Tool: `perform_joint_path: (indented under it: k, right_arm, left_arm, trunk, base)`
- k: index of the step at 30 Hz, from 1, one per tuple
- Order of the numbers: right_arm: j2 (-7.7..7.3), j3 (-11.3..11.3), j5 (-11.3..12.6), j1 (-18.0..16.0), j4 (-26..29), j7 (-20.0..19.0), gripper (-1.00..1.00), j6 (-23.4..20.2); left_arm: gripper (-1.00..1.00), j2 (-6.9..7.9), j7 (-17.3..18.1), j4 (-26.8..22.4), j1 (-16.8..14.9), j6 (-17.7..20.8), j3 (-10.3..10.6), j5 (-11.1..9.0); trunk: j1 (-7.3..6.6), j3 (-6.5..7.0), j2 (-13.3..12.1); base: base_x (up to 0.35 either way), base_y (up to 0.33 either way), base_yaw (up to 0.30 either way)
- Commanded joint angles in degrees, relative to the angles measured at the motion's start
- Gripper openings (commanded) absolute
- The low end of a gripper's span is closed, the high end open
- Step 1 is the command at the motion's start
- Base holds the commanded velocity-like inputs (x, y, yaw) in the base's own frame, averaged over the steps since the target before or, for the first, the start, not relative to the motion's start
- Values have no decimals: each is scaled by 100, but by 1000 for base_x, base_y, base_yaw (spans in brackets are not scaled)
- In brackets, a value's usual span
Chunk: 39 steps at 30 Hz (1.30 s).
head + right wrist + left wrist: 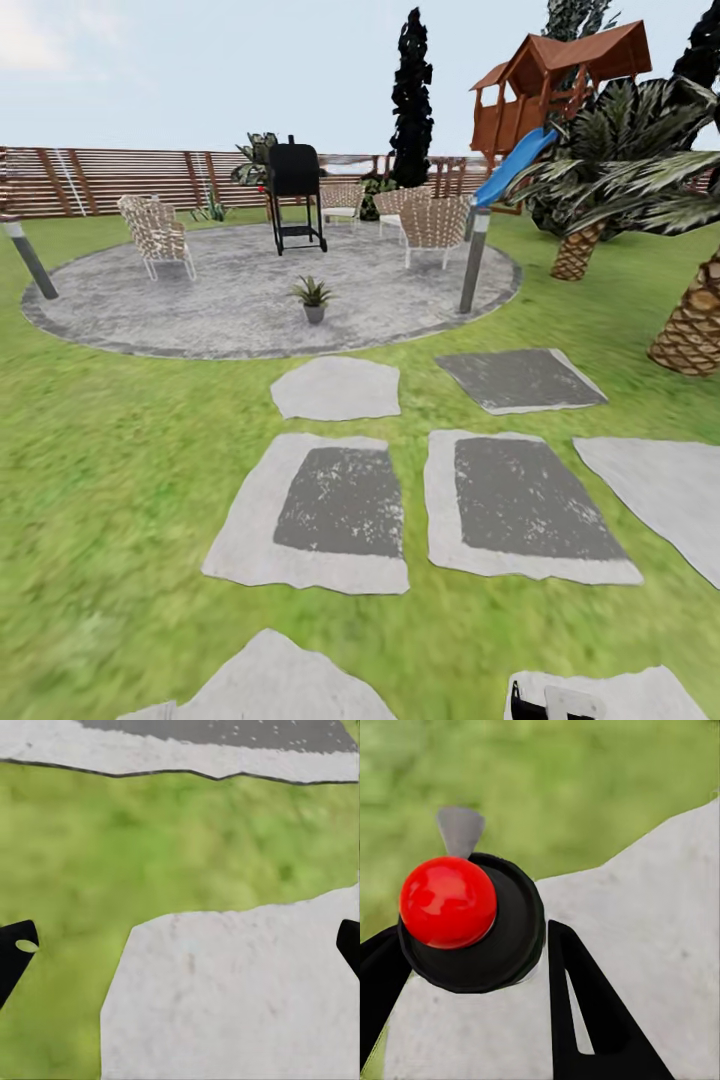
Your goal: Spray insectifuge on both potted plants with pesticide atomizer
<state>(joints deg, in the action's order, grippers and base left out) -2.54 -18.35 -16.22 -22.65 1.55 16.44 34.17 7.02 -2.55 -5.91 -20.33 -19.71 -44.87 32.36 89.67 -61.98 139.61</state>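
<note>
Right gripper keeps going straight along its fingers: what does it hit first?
Probably the pale grey stepping stone lying on the green lawn. The right gripper is open with nothing between its black fingers, though how far off the stone lies is unclear.

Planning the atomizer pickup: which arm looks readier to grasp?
Right, likely: the right gripper stands wide open, nothing between its fingers; the left gripper shows a red-knobbed black disc between its fingers.

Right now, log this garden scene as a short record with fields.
setting: lawn with grey stepping stones
patio: round paved area, barbecue and wicker chairs on it
potted plant: one on the patio's near part
left gripper: a black part with a red ball between its fingers, cannot tell if gripped
right gripper: open, over a stone and grass
</note>
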Motion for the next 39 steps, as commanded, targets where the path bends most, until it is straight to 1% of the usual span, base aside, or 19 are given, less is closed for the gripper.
perform_joint_path:
  k: [1, 14, 39]
  right_arm:
    - [-1, -28, -61, -3, -6, 34, 100, 11]
    - [-5, -28, -57, -3, -6, 35, 100, 11]
    - [-27, -27, -66, -3, -6, 34, 100, 14]
  left_arm:
    - [-100, 1, -26, 11, -6, -24, -31, 60]
    - [-100, 1, -26, 11, -6, -24, -31, 60]
    - [-100, 1, -26, 11, -6, -24, -31, 60]
  trunk:
    - [2, -5, 2]
    - [2, -5, 2]
    - [2, -5, 2]
  base:
    - [342, 0, 277]
    - [342, 0, 261]
    - [342, -119, 6]
